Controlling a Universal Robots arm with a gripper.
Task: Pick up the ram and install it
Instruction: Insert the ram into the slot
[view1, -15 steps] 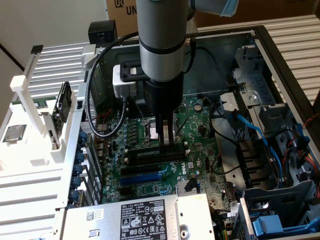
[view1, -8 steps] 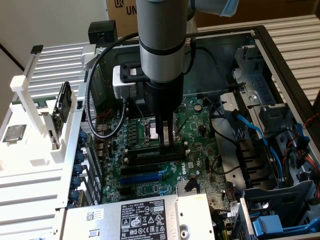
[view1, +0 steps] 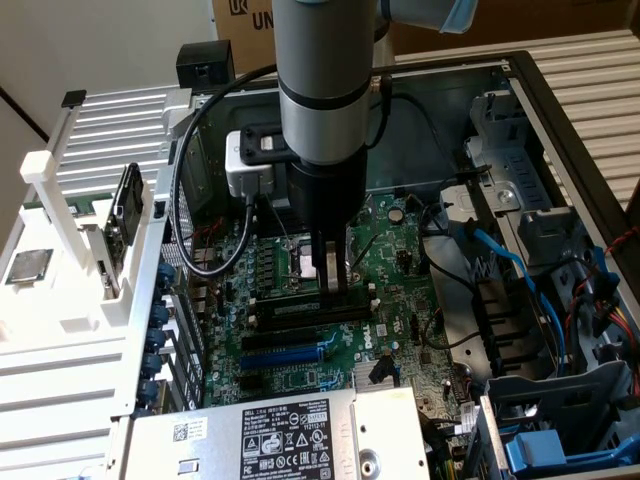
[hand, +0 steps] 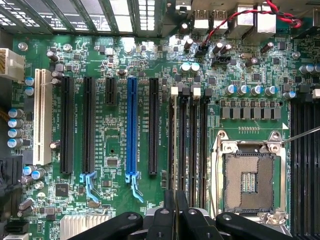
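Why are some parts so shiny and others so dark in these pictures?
Exterior view: the arm shades the motherboard beneath it, while the white rack is brightly lit. Wrist view: light glints off the metal socket frame; the black slots look dark.

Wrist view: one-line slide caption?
Gripper, jaws near shut, above the black RAM slots, between the blue slot and the empty CPU socket.

A green motherboard (hand: 114, 131) lies in an open grey metal computer case (view1: 440, 90) — one bright blue long slot (hand: 132, 125) among long black plastic slots (hand: 66, 125), an empty silver-framed processor socket (hand: 248, 182) nearby. Light blue cables (view1: 505, 255) run along the case.
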